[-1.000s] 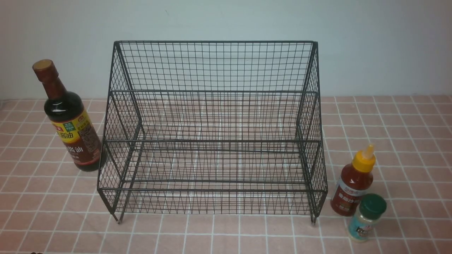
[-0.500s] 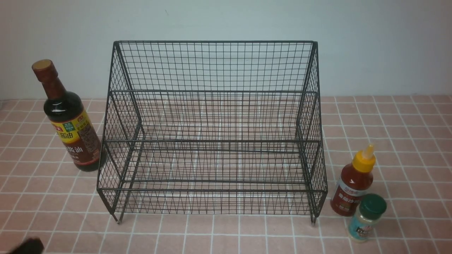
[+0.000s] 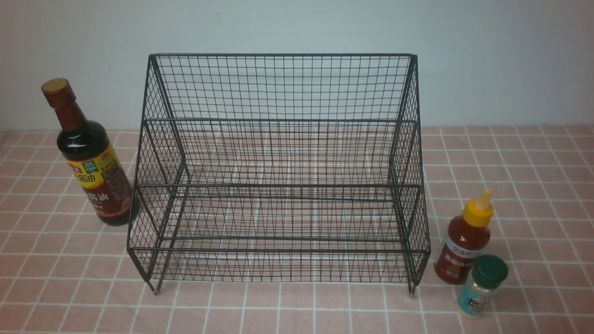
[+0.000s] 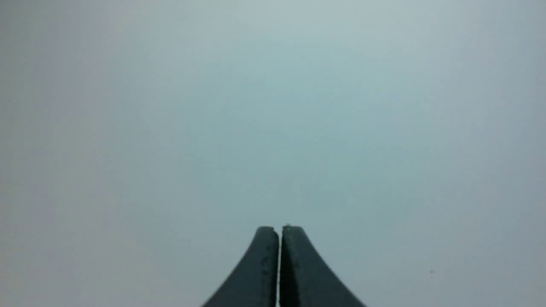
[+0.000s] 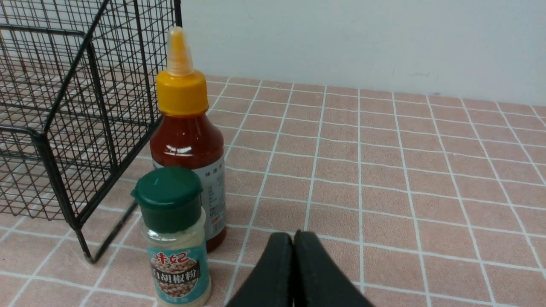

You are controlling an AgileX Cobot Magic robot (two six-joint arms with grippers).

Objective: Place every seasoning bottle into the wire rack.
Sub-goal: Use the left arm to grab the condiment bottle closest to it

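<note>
The black wire rack (image 3: 278,185) stands mid-table with nothing on its two tiers. The tall dark soy-sauce bottle (image 3: 90,160) stands upright beside the rack's left side. The small red squeeze bottle (image 3: 464,241) and the tiny green-lidded shaker (image 3: 480,286) stand beside the rack's right front foot. No gripper shows in the front view. In the left wrist view, my left gripper (image 4: 280,230) is shut and empty, facing only the plain wall. In the right wrist view, my right gripper (image 5: 293,236) is shut and empty, well above the tiles, short of the shaker (image 5: 175,238) and the red bottle (image 5: 187,136).
The table wears a pink tiled cloth (image 3: 533,185) and a pale wall (image 3: 487,55) rises behind it. The rack's corner and foot (image 5: 64,140) show in the right wrist view next to the two small bottles.
A dark shape that showed at the front view's lower left corner half a second ago has left the picture. The bottles and the rack have not moved.
</note>
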